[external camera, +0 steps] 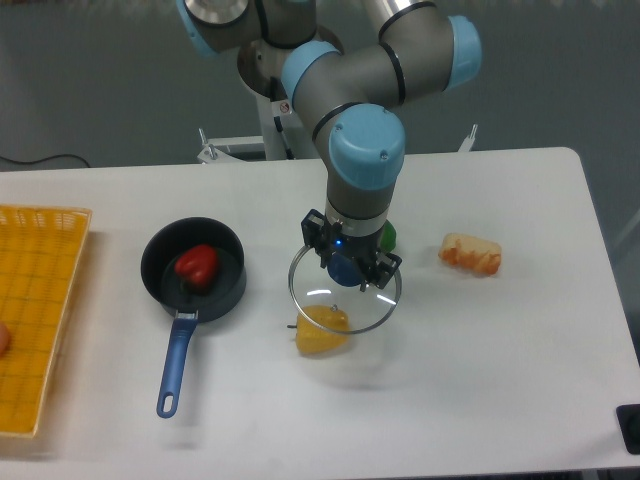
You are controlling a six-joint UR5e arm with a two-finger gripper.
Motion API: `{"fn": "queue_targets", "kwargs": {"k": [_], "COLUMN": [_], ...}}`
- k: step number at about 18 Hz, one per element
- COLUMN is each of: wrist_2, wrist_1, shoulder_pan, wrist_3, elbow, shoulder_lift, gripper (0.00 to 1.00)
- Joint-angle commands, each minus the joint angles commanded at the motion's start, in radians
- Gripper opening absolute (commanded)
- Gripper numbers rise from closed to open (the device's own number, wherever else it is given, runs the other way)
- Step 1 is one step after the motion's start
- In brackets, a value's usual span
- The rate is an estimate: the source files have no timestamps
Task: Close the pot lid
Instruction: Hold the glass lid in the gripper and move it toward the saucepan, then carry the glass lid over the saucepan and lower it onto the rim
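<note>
The arm reaches down from 12 o'clock, its wrist pointing straight at the table (480,380), and the gripper (346,268) is clamped on the blue knob of the lid (345,296). The lid hangs near the middle of the table, its glass disc roughly level and its metal rim ringing the view below. Through the glass, at the lid's 6 o'clock edge, a yellow piece of food (322,333) lies on the table; whether the lid touches it I cannot tell. A green item (388,236) peeks out behind the gripper at 1 o'clock, mostly hidden.

The pot (193,268) sits well apart from the lid, at 9 o'clock from it, uncovered, its blue handle running toward 6 o'clock. Inside it lies a red pepper (197,265).

A yellow basket (40,300) stands at the table's far 9 o'clock edge, with something pale just showing at the frame border. At 3 o'clock from the gripper lies an orange and white wrapped item (471,254)
</note>
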Motion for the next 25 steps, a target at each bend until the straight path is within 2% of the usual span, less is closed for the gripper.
{"fn": "queue_targets", "kwargs": {"k": [11, 16, 20, 23, 25], "wrist_2": [0.002, 0.006, 0.009, 0.014, 0.015], "wrist_1": [0.002, 0.006, 0.035, 0.040, 0.040], "shoulder_pan": [-0.023, -0.095, -0.153, -0.189, -0.196], "wrist_3": [-0.049, -0.147, -0.216, -0.247, -0.247], "elbow": [-0.014, -0.026, -0.037, -0.067, -0.093], "shoulder_lift": [0.008, 0.008, 0.008, 0.015, 0.040], "gripper": [0.60, 0.59, 0.60, 0.60, 0.59]}}
